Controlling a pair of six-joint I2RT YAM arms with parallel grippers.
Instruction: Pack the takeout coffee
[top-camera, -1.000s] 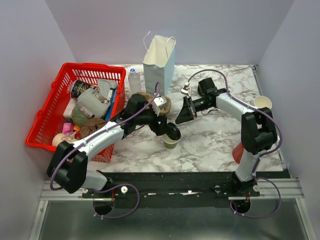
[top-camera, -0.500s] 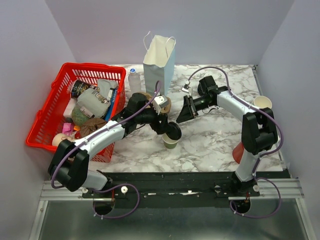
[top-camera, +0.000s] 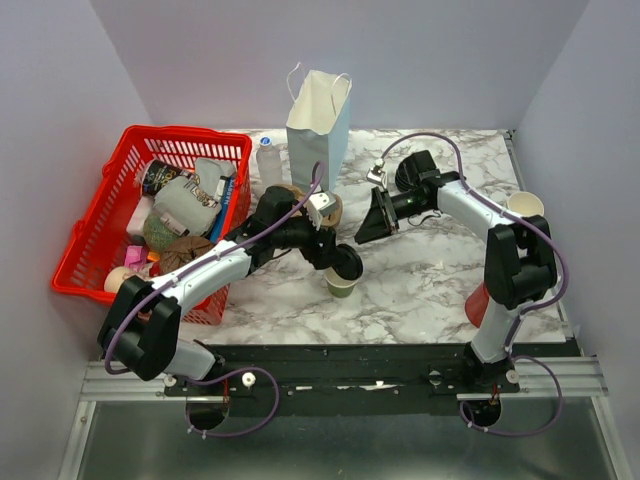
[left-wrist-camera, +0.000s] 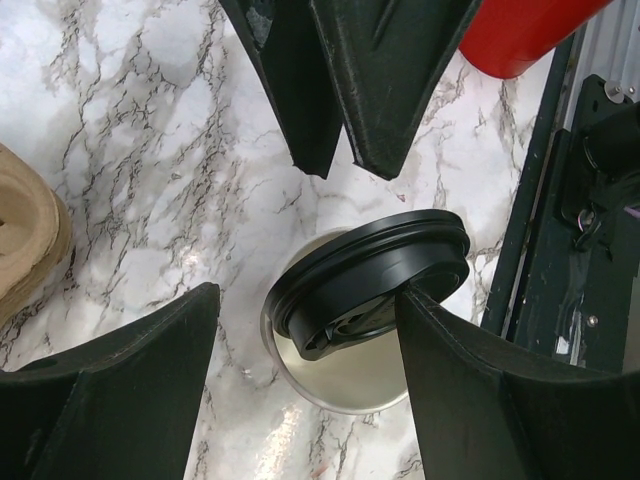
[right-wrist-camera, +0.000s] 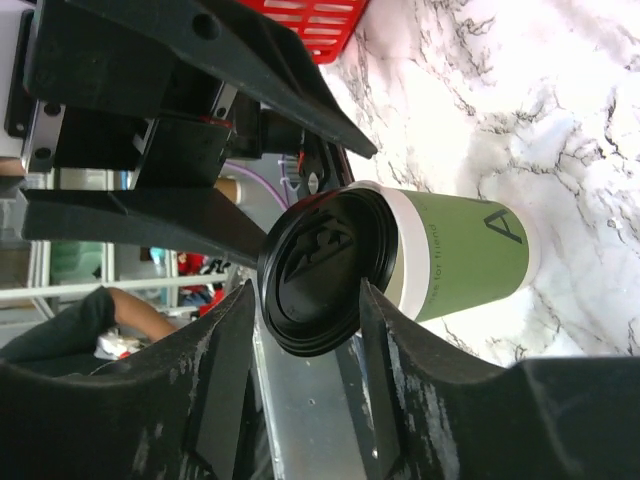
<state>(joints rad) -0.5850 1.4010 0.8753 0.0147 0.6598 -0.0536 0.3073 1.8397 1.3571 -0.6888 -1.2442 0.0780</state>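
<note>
Above the cup (left-wrist-camera: 340, 388), my left tool (left-wrist-camera: 305, 300) gaped empty around the tilted lid (left-wrist-camera: 365, 280); lidding seemingly needed a level press.

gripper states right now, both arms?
Left gripper: open, straddling the black lid lying askew on the green cup, not clamped.
Right gripper: open, holding nothing.

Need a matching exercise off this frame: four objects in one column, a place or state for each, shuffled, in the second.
1. black lid
2. olive-green cup
3. white paper bag
4. red basket

A. upright at the back of the table, mouth open
B. left side of the table, full of items
C. tilted, not seated flat
D. standing on the table, front centre

Pairs: 1-C, 2-D, 3-A, 4-B
</note>
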